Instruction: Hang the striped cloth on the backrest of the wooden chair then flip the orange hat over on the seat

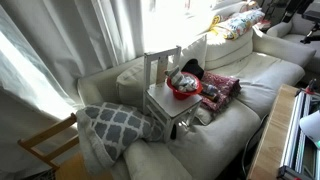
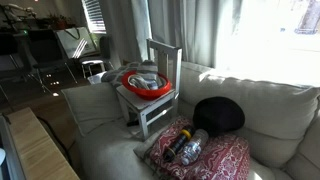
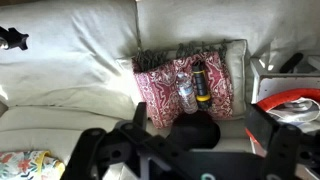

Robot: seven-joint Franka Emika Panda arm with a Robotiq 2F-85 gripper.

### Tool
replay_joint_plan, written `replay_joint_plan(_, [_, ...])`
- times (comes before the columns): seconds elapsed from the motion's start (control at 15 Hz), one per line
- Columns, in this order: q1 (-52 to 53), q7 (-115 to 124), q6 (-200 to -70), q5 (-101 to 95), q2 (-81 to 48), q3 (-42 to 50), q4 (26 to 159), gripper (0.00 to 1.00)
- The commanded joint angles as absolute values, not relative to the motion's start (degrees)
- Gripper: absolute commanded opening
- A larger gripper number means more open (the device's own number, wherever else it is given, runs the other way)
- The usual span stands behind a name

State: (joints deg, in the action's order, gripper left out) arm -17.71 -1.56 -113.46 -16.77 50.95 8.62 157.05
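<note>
The pale wooden chair (image 1: 160,70) (image 2: 165,62) stands on the sofa seat. The orange hat (image 1: 185,93) (image 2: 148,90) lies rim up on the chair seat. A grey-and-white striped cloth (image 2: 143,78) (image 1: 181,78) is bunched inside the hat. In the wrist view the hat's orange rim (image 3: 288,100) and part of the chair (image 3: 272,72) show at the right edge. My gripper (image 3: 190,150) is open and empty. It hovers above the sofa beside the chair, its dark fingers spread wide. I can see part of the arm in the first exterior view.
A red patterned fabric bundle (image 3: 160,80) (image 2: 215,158) with a bottle and a flashlight (image 3: 186,92) lies on the sofa next to the chair. A black round object (image 2: 220,114) (image 3: 192,130) sits beside it. There is also a grey lattice pillow (image 1: 115,125) and a tan-brown wooden chair (image 1: 48,145).
</note>
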Motion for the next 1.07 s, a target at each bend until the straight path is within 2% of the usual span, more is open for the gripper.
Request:
replay_joint_plan(0.0, [-17.13,-1.19,-113.18,-17.14,51.00,9.05,156.90,1.00])
replay_joint_plan(0.4, [-17.13,-1.19,-113.18,-17.14,50.99,9.05,156.90,1.00])
replay_joint_plan(0.6, [-11.30,1.21,-117.15,-9.59,44.76,8.05,157.13,1.00])
replay_joint_plan(1.0, [-0.58,13.38,-137.12,9.19,32.06,-0.51,157.90,1.00])
